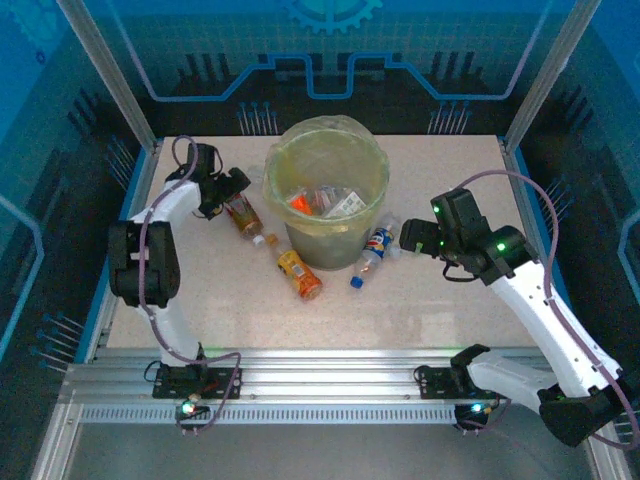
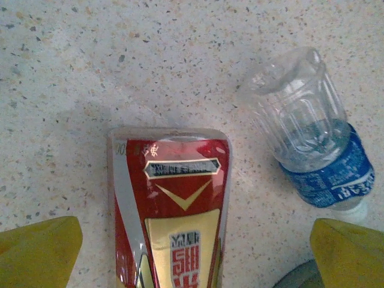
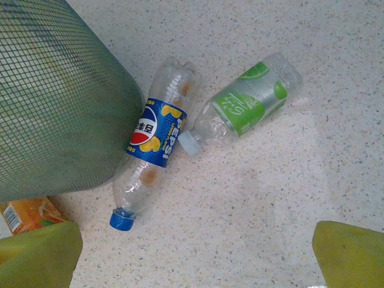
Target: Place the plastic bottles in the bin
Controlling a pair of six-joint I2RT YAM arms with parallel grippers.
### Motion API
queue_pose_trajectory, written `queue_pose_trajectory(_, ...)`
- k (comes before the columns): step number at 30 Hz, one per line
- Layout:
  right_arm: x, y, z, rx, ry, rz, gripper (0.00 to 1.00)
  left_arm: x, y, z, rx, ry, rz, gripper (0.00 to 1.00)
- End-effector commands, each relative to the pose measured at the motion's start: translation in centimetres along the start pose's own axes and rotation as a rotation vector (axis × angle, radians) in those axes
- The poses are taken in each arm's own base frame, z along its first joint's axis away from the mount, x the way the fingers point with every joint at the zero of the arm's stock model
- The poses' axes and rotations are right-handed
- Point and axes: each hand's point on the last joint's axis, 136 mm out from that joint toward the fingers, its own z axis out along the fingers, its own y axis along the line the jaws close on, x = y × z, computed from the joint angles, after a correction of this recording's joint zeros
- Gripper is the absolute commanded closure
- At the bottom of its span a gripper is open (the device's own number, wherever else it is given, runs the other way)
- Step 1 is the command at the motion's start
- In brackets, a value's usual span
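Left gripper (image 2: 192,258) stands wide open. A red-label bottle (image 2: 171,210) lies in line between its fingers, long axis running straight ahead, near end cut off. Right gripper (image 3: 195,258) is likewise open. Ahead-left of it a Pepsi bottle (image 3: 153,156) rests against the bin (image 3: 54,96), blue cap toward the front of the desk. The desk (image 3: 270,192) is pale and speckled, inside blue enclosure panels (image 1: 60,150).

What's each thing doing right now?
bin, upright, partly filled
red-label bottle, lying between the left jaws, ungripped
blue-label bottle, lying flat
Pepsi bottle, lying beside bin, capped
green-label bottle, lying flat
orange bottle, lying beside bin
left gripper, open
right gripper, open, empty
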Motion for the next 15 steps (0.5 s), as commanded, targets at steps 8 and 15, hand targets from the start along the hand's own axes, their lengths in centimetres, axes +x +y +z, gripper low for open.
queue_pose_trajectory(8,0.1,-0.6,-0.5,-0.012,-0.021,0.046,0.00,0.3,2.0,2.3,-0.095,0.061,0.025,0.01)
queue_pose_trajectory(15,-0.1,-0.2,-0.4,-0.023,-0.023,0.050,0.00,1.3,3.5,3.8,-0.143,0.090,0.019,0.02)
